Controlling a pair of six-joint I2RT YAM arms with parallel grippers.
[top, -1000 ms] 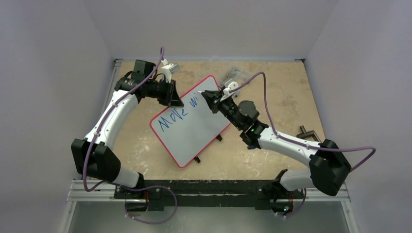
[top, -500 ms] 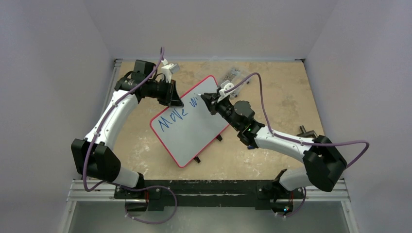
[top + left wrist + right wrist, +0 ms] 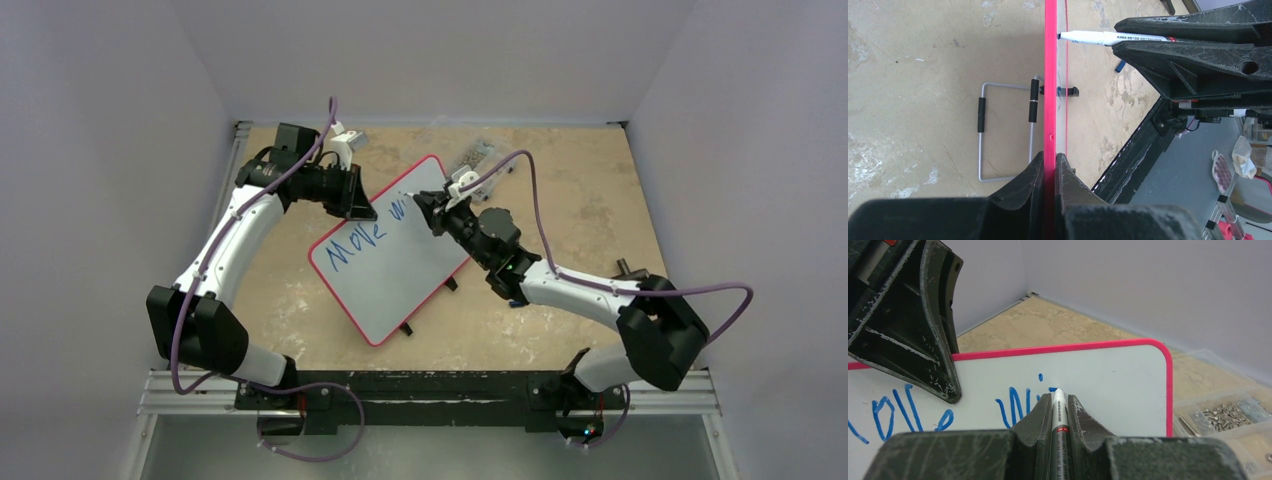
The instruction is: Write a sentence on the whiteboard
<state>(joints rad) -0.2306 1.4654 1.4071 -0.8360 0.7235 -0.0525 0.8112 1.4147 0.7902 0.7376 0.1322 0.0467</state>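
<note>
The whiteboard [image 3: 400, 265], white with a red rim, lies tilted on the table; it also shows in the right wrist view [image 3: 1108, 375]. Blue letters [image 3: 358, 242] read "Move" and then "Wi" [image 3: 1018, 405]. My left gripper [image 3: 362, 208] is shut on the board's red rim [image 3: 1050, 100] at its upper left edge. My right gripper [image 3: 420, 205] is shut on a white marker [image 3: 1059, 415]. The marker's tip touches the board just right of the "Wi", where a short blue stroke starts. The marker also shows in the left wrist view [image 3: 1113, 37].
A clear plastic box of screws [image 3: 480, 156] stands behind the board; it also shows in the right wrist view [image 3: 1228, 415]. A wire stand [image 3: 1005, 130] lies under the board. A small black clamp [image 3: 630, 272] sits at the right. A blue marker cap [image 3: 514, 302] lies by the right arm.
My right gripper has shifted slightly left and toward the board with the marker, and the right arm's elbow has moved left. The left arm and the board have not moved.
</note>
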